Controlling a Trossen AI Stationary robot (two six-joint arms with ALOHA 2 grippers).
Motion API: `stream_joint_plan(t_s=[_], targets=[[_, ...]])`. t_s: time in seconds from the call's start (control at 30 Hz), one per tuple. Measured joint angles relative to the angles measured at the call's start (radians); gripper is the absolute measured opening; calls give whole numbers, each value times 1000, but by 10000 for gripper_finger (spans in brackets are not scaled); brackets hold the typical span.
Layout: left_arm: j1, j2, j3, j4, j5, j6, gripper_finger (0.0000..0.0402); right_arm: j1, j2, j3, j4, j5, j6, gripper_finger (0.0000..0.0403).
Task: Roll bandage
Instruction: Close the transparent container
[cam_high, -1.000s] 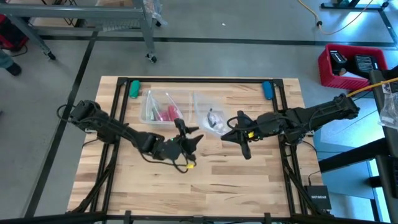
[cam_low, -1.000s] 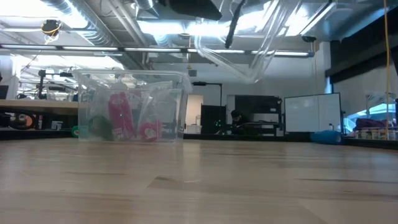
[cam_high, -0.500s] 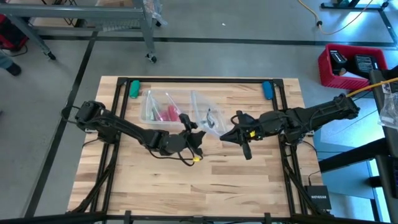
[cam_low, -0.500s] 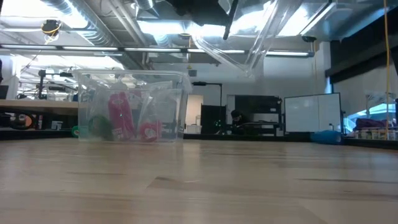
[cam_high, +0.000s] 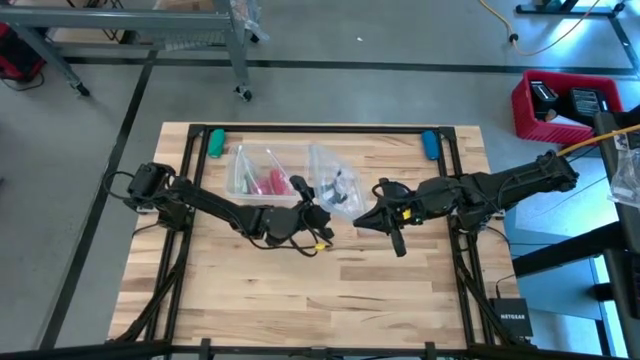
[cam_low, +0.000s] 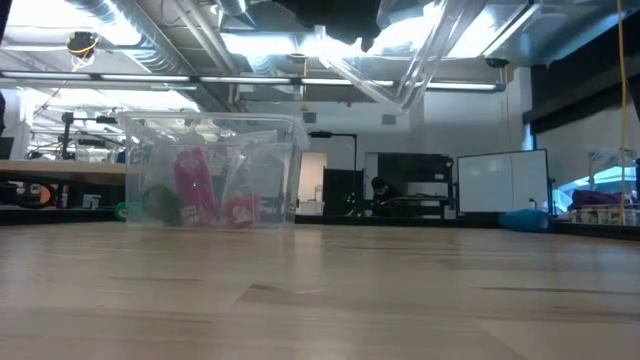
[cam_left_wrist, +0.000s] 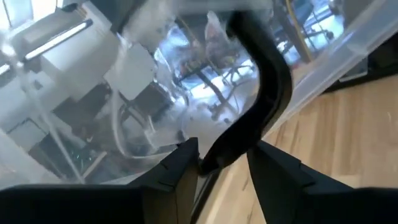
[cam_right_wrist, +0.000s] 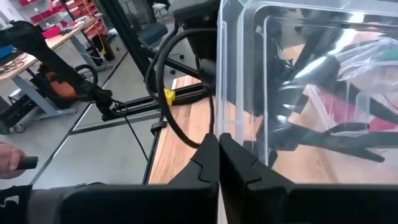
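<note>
Broadly, the light wooden slatted table (cam_high: 330, 290) in its black metal frame filled the high view. At about 1 o'clock from it, on the floor, sat a red plastic crate (cam_high: 560, 105) of dark items. At 5 o'clock, a small black box (cam_high: 510, 318) read "NETGEAR", the only legible writing.

The left arm (cam_high: 200, 205) reached from 9 o'clock toward the centre, the right arm (cam_high: 500, 190) from 3 o'clock. Between them a clear plastic lid (cam_high: 335, 185) was held off the table; in the low view it hung tilted overhead (cam_low: 390, 70).

At roughly 11 o'clock of the table's centre stood the clear plastic rectangular box (cam_high: 262, 175), and inside it lay the red-pink cloth bandage (cam_high: 268, 182), seen in the low view as upright pink rolls (cam_low: 195, 190).

The left gripper (cam_high: 312, 200) met the lid's near edge, its fingers (cam_left_wrist: 180, 168) narrowly parted; whether they pinched it I could not tell. The right gripper (cam_high: 372, 212) had its fingers (cam_right_wrist: 205, 158) pressed together on the lid's edge.

One green and one blue item sat at the far rail.
</note>
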Motion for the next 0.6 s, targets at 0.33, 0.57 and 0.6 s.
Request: stream_joint_plan(t_s=[0.33, 0.57, 0.6], targets=[[4, -1, 0, 11, 26, -12, 103, 0, 0, 0, 4, 0, 0, 0], [-1, -1, -1, 3, 25, 8, 21, 0, 0, 1, 13, 2, 3, 7], [-2, -1, -1, 3, 25, 2, 21, 0, 0, 1, 13, 1, 3, 10]])
